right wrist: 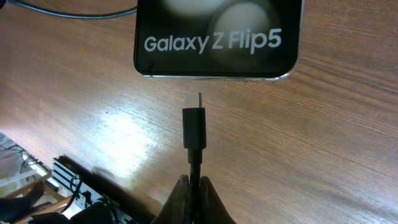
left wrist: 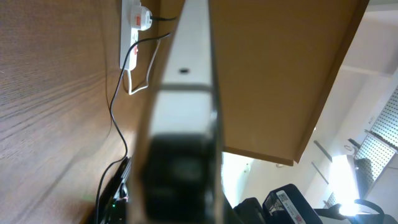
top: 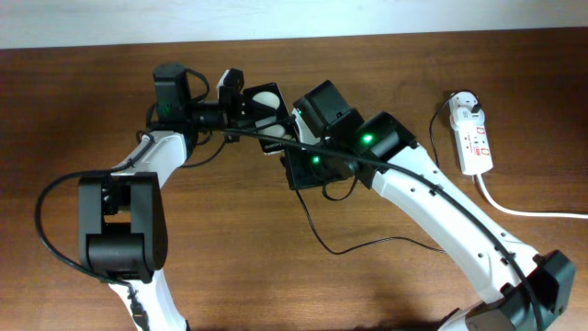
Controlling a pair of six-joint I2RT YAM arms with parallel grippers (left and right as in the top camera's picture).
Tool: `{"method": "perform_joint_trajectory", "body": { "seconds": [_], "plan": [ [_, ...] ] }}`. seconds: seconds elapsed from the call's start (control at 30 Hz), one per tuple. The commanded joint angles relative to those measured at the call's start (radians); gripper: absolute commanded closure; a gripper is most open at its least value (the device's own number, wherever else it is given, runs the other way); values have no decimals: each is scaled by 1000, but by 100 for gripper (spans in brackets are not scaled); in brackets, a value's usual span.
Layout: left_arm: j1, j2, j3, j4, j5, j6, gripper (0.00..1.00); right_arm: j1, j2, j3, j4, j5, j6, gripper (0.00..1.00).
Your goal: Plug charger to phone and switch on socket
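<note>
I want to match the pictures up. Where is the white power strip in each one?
Overhead: the socket lies at the right side.
Left wrist: the socket is small, at the top left.
Right wrist: not in it.
Shared landmark: the thin black charger cable, which shows in all three.

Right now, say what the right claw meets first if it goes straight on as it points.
Probably the near edge of the phone: the right claw is shut on the charger, whose connector tip faces that edge across a small gap of air.
</note>
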Motion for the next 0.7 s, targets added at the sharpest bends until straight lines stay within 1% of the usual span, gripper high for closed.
{"method": "perform_joint_trajectory", "body": {
  "seconds": [0.0,0.13,0.2,0.23,0.57,0.67],
  "plan": [
    [1,-17,13,4,15,80,100,6,-3,1,2,-9,34,96],
    [1,-17,13,4,15,80,100,6,-3,1,3,-5,35,96],
    [1,-17,13,3,15,79,100,6,-3,1,-3,43,116,96],
    [1,-17,13,3,16,79,100,6,-3,1,-2,43,131,96],
    [1,-17,13,3,15,67,100,7,-3,1,-2,35,130,96],
    [1,-17,13,3,15,18,100,8,-3,1,5,13,103,96]
  ]
}}
